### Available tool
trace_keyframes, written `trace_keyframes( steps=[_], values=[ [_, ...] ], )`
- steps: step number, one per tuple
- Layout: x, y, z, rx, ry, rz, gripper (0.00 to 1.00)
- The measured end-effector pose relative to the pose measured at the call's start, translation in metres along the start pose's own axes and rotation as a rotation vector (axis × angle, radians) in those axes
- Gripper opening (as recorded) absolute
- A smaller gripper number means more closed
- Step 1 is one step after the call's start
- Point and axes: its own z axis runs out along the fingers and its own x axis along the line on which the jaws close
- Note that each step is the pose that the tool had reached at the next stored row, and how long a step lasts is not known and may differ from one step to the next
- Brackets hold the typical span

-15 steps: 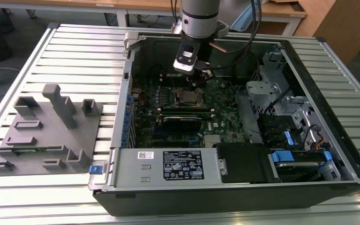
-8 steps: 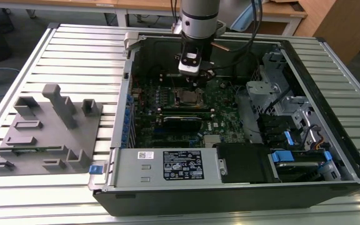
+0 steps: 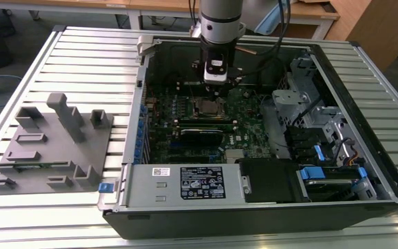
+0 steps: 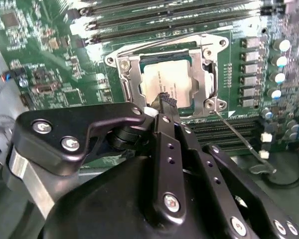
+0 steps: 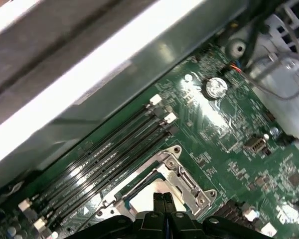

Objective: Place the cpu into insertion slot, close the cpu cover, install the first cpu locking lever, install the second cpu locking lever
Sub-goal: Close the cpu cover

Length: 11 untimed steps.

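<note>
cpu (image 4: 173, 82) in insertion slot (image 4: 162, 58), cpu cover (image 4: 126, 74) over it, on motherboard (image 4: 55, 69)

Silver-grey round arm (image 3: 221, 10) tube, dark band partway down. Black wrist section under it, with a small light-grey block (image 3: 215, 71), dark spot on its face. Black cables (image 3: 281, 23) off the tube toward the exterior view's right.

Matte-black gripper (image 4: 164, 101) throughout: rounded housing, flat link bars, one wide curved plate with rounded corners. Silver screws (image 4: 171, 201) and pivot pins at the link joints, two more on the curved plate. Row of small plain holes down the centre bar. Bare-metal flat bar beside the housing.

Narrow black fingers (image 5: 158, 201), side by side, thin seam between. Ribbed texture at the tip in the second wrist view.
</note>
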Motion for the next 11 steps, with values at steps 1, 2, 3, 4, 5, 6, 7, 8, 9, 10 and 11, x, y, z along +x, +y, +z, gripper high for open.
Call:
trace_keyframes(
  steps=[1,2,3,4,5,6,7,8,9,10,11],
  values=[
    [0.0,0.0,0.0001,-0.0011,0.0002,-0.018,0.11],
    [0.0,0.0,0.0002,-0.0021,0.0003,-0.036,0.11],
    [0.0,0.0,0.0003,-0.003,0.0004,-0.054,0.11],
    [0.0,0.0,0.0003,-0.0036,0.0004,-0.072,0.11],
    [0.0,0.0,0.0004,-0.0041,0.0005,-0.091,0.11],
    [0.0,0.0,0.0005,-0.0045,0.0006,-0.109,0.11],
    [0.0001,0.0,0.0006,-0.0049,0.0007,-0.128,0.11],
    [0.0001,0.0,0.0007,-0.0052,0.0008,-0.145,0.11],
    [0.0001,0.0,0.0007,-0.0055,0.001,-0.163,0.11],
    [0.0001,0.0,0.0008,-0.0058,0.0011,-0.181,0.11],
    [0.0001,0.0,0.0009,-0.0062,0.0012,-0.199,0.11]
  ],
)
